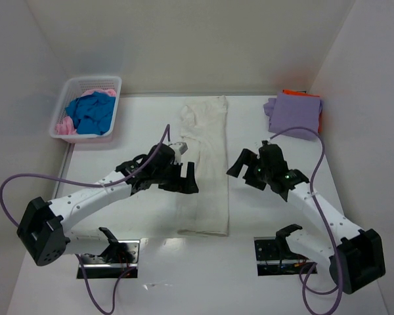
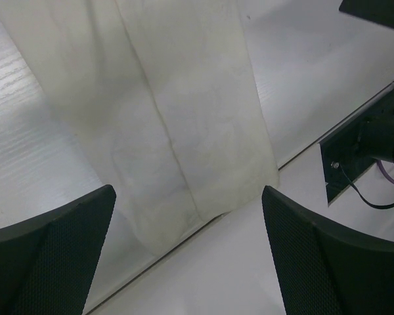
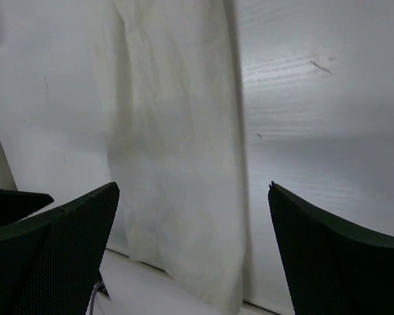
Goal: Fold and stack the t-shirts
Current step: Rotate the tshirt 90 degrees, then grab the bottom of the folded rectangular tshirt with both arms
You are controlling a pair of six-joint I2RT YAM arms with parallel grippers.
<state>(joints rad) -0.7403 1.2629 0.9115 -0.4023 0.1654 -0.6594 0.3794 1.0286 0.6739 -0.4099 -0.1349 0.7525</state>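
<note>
A cream-white t-shirt (image 1: 210,197) lies folded lengthwise into a long narrow strip down the middle of the table. My left gripper (image 1: 184,180) hovers open at the strip's left edge, partly over the cloth, and holds nothing. My right gripper (image 1: 240,172) hovers open just off the strip's right edge. In the left wrist view the t-shirt's (image 2: 184,98) near end shows between the open gripper's (image 2: 187,197) fingers. In the right wrist view the strip (image 3: 177,131) runs up between that gripper's (image 3: 194,190) spread fingers. A folded lavender t-shirt (image 1: 295,113) lies on an orange one (image 1: 293,92) at the back right.
A white lattice basket (image 1: 92,80) at the back left holds a crumpled blue shirt (image 1: 92,115) and a pink one (image 1: 65,126). White walls close in the table on three sides. The right arm's black base plate (image 2: 361,151) sits at the near edge.
</note>
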